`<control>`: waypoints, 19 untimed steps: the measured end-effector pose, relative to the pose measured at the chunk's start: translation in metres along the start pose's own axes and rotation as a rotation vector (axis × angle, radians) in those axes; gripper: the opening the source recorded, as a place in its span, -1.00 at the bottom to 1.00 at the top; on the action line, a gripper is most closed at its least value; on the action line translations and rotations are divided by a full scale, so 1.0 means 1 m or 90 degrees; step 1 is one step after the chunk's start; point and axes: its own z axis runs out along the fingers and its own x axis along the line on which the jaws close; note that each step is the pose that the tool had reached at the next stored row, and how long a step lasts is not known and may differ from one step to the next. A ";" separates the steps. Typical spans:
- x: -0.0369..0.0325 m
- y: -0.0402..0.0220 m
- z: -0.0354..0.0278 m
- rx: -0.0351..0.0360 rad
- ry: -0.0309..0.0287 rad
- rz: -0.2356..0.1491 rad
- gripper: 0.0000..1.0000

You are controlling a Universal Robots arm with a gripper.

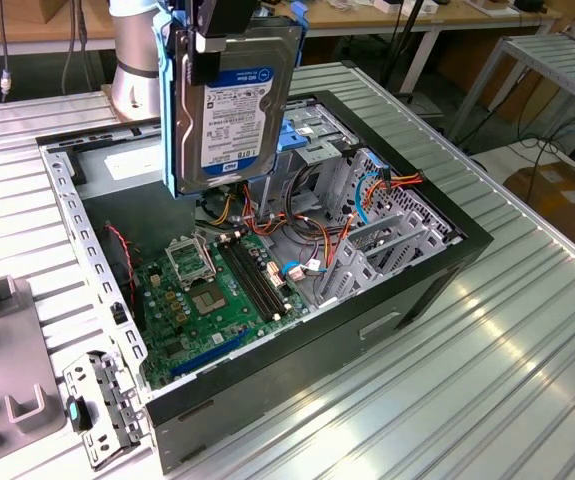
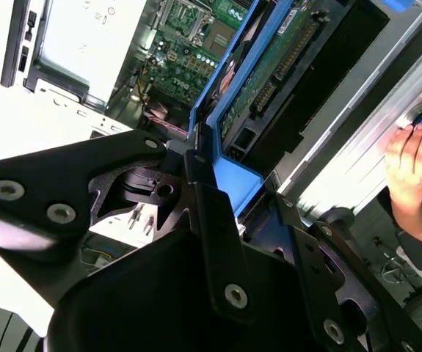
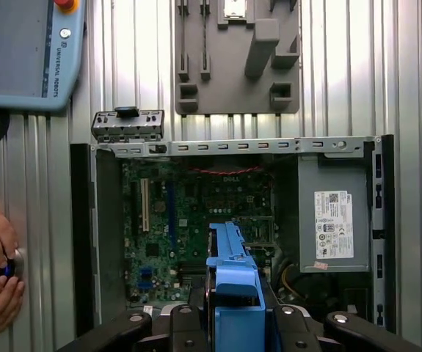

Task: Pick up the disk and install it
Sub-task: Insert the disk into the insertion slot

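Jaws pinching the disk (image 1: 235, 110) by its upper end; it hangs upright, long axis vertical, label outward, above the open case (image 1: 407, 300), drive cage (image 1: 319, 160) just behind, towards the exterior view's right

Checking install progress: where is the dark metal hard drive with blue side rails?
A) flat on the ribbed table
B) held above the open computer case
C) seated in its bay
B: the tool grips the blue-railed dark metal hard drive upright above the open black computer case.
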 end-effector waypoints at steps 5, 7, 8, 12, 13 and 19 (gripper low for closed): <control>0.0104 -0.0003 0.0006 0.0000 0.0000 0.000 -0.26; 0.0149 -0.0004 0.0009 0.0000 0.0000 0.000 -0.26; 0.0180 -0.0005 0.0011 0.0000 -0.0001 0.000 -0.26; 0.0318 -0.0016 0.0028 0.0000 0.0000 0.000 -0.26; 0.0348 -0.0052 0.0036 0.0000 -0.0001 0.000 -0.26; 0.0382 -0.0305 0.0066 0.0000 -0.0001 0.000 -0.26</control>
